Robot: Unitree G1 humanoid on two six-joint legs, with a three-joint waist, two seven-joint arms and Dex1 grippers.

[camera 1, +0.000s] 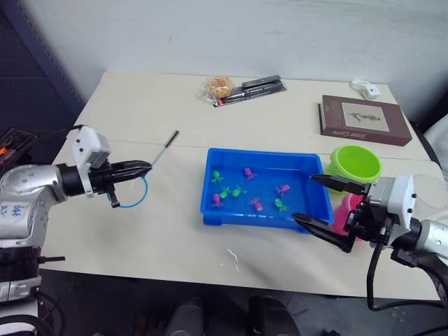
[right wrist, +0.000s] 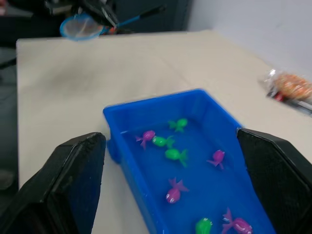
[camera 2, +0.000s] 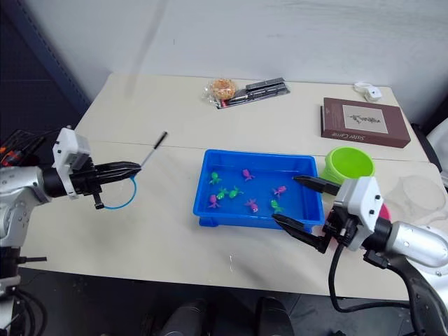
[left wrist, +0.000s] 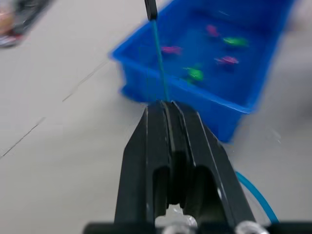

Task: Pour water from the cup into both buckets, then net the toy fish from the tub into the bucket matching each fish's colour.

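Right claw [camera 1: 329,213] sits at lower right of the head view, released, fingers spread wide; one finger lies over the near right corner of the tub [camera 1: 260,220], the other points at its right rim. Tub: shallow bright blue tray at centre of the pale surface [camera 1: 154,231], holding water and the toy fish [camera 1: 238,190], a scatter of pink and green ones, all inside the tub. Lime-green bucket [camera 1: 355,163] stands just beside the tub's far right corner, upright, open mouth up. Pink bucket [camera 1: 339,213] is just right of the tub, nearer the frame's bottom edge than the green one, mostly hidden behind the right claw. Cup [camera 2: 420,192]: clear rim visible at the right edge of the right eye view, beyond the pink bucket; contents cannot be told. Left claw [camera 1: 133,170] at middle left, clenched on the net [camera 1: 133,196]; its blue hoop hangs below the fingers above the surface, the thin handle running up and right to a black tip, well apart from the tub. Upper part of frame: brown book [camera 1: 365,120] at upper right, small white object [camera 1: 367,88] beyond it, packaged snack [camera 1: 218,87] and black-and-red tool [camera 1: 255,89] at top centre.
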